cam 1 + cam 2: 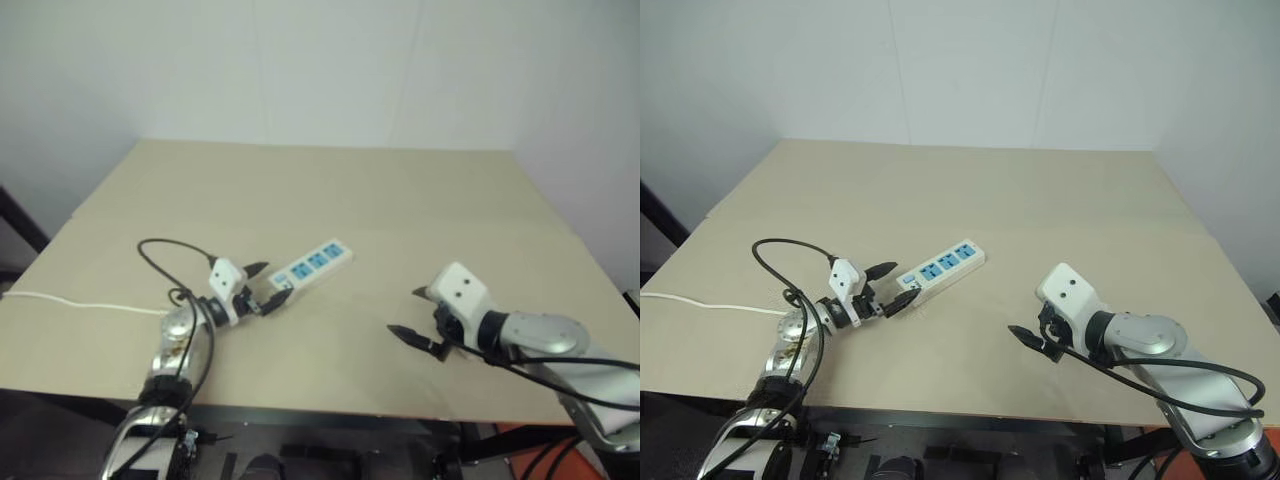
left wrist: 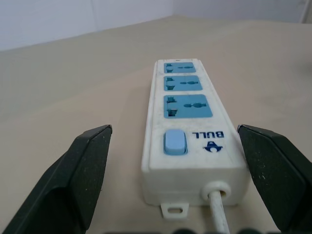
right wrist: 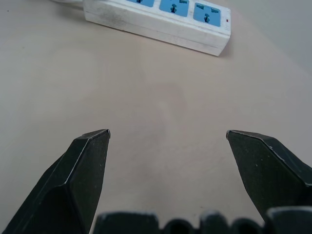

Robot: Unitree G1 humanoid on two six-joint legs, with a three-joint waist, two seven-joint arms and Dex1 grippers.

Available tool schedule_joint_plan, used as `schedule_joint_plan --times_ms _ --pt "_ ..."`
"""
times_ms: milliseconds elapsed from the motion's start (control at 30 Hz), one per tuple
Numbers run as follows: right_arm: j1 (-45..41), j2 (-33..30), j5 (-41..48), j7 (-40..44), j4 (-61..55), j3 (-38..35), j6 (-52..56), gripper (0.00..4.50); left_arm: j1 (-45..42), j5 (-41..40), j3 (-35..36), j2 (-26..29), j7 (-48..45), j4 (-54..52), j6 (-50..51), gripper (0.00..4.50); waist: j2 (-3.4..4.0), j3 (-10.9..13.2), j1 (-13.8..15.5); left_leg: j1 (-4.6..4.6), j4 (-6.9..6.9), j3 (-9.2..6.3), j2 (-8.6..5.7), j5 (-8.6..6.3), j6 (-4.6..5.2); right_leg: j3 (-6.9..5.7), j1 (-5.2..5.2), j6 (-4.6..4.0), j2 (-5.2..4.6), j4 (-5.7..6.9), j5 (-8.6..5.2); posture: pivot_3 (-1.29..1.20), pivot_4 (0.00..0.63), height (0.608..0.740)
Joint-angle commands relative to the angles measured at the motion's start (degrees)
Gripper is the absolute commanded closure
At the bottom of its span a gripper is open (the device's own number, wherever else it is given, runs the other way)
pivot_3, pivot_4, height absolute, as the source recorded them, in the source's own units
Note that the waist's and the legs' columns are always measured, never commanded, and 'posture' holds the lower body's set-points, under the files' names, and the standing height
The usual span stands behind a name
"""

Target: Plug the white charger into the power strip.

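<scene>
On the table [image 1: 420, 200], near its middle, the strip [image 1: 311, 264] is laid flat and at a slant, its three blue outlets turned upward so that a plug can be pressed in from above. Its switch end, from which the cord [image 2: 218, 209] leaves, is turned toward the left gripper [image 1: 265, 282].

That gripper is held level and low over the tabletop, its two black fingers [image 2: 73, 175] spread wide and empty, one to each side of the strip's near end. No contact with the strip can be made out; the end appears to lie just between or just ahead of the fingertips. Such a pose is judged to be meant for bracing or clamping the strip, so that it will not slide when a plug is pushed into it.

To the right, well apart from the strip, the right gripper [image 1: 418, 315] is hung above bare table, tilted downward and toward the strip, its jaws likewise wide open with nothing between them. It seems to be kept waiting while the strip is secured.

The charger cannot be found on the table or in either gripper, so its place cannot be told. Until it is located and picked up, the plugging itself is judged not yet begun.
</scene>
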Motion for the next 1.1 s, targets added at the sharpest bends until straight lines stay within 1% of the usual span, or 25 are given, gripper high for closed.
schedule_joint_plan --times_ms 33,133,267,400,500,633,733,833,900,1100 --pt "0.0 0.4 -0.3 -1.1 -1.8 -1.9 0.5 0.00 -1.2 1.3 -1.5 -0.8 -1.0 2.7 -1.4 0.02 0.00 0.0 0.0 0.00 0.00 0.00 0.00 0.00 0.00 0.00 0.00 0.00 0.00 0.00 0.00 0.00 0.150 0.740" --pt "0.5 0.3 -0.2 -1.6 -2.3 -2.2 0.7 0.00 -1.3 0.2 -1.8 -1.5 -2.6 1.9 0.1 0.02 0.00 0.0 -0.1 -0.01 0.00 0.00 0.00 0.00 0.00 0.00 -0.01 0.00 0.00 -0.01 0.00 0.00 0.150 0.740" --pt "0.8 0.4 0.0 -2.2 -2.8 -2.6 1.2 0.00 -1.9 2.5 -2.5 -1.9 0.6 4.3 0.8 0.02 0.00 0.0 0.0 -0.05 0.00 0.00 0.00 0.00 0.00 0.00 -0.05 -0.04 0.00 -0.01 0.02 0.00 0.150 0.740" --pt "1.0 0.5 0.1 -2.4 -3.1 -2.8 1.5 0.00 -2.2 3.0 -2.6 -2.3 1.2 5.1 0.8 0.02 0.01 0.0 0.0 0.06 0.00 0.00 0.00 0.00 0.00 0.00 0.05 0.23 0.00 0.00 -0.12 0.00 0.150 0.740" --pt "1.0 0.5 -0.1 -2.6 -2.9 -2.7 1.5 0.00 -2.7 4.0 -3.1 -2.8 2.1 6.3 0.6 0.02 0.02 0.0 0.0 0.07 0.00 0.00 0.00 0.00 0.00 0.01 0.06 0.25 0.00 -0.01 -0.13 0.00 0.150 0.740" --pt "0.8 0.5 -0.1 -2.8 -2.9 -2.6 1.7 0.00 -3.4 3.7 -3.0 -3.2 1.7 7.2 0.7 0.02 0.03 0.0 0.1 0.06 0.00 0.00 -0.01 0.00 0.00 0.01 0.06 0.24 0.00 -0.02 -0.13 0.00 0.150 0.740" --pt "0.6 0.6 -0.1 -3.0 -2.9 -2.3 1.9 0.00 -3.9 2.8 -2.8 -3.2 0.1 7.3 2.8 0.02 0.03 0.0 0.1 0.06 0.00 -0.01 -0.01 0.00 0.00 0.01 0.06 0.24 -0.01 -0.01 -0.13 0.00 0.150 0.740" --pt "0.4 0.9 -0.2 -3.1 -2.9 -2.1 2.1 0.00 -3.9 2.4 -2.9 -2.9 -1.8 6.8 3.9 0.61 0.04 0.0 0.1 0.06 0.00 -0.01 -0.02 0.00 0.00 0.00 0.07 0.26 -0.01 -0.02 -0.13 0.00 0.150 0.740" --pt "0.4 1.0 -0.3 -3.2 -3.0 -2.0 2.2 0.00 -3.9 2.5 -3.0 -2.7 -2.5 6.5 4.4 1.19 0.04 0.0 0.1 0.05 0.00 -0.01 -0.01 0.00 0.00 0.00 0.06 0.26 -0.01 -0.04 -0.13 0.00 0.150 0.740" --pt "-0.2 0.9 -0.1 -3.2 -3.1 -2.2 2.5 0.00 -3.8 2.9 -3.7 -2.1 -4.0 5.7 5.8 1.24 0.04 0.0 0.1 0.03 0.00 -0.01 -0.01 0.00 0.00 0.00 0.06 0.25 -0.01 -0.06 -0.13 0.00 0.150 0.740"
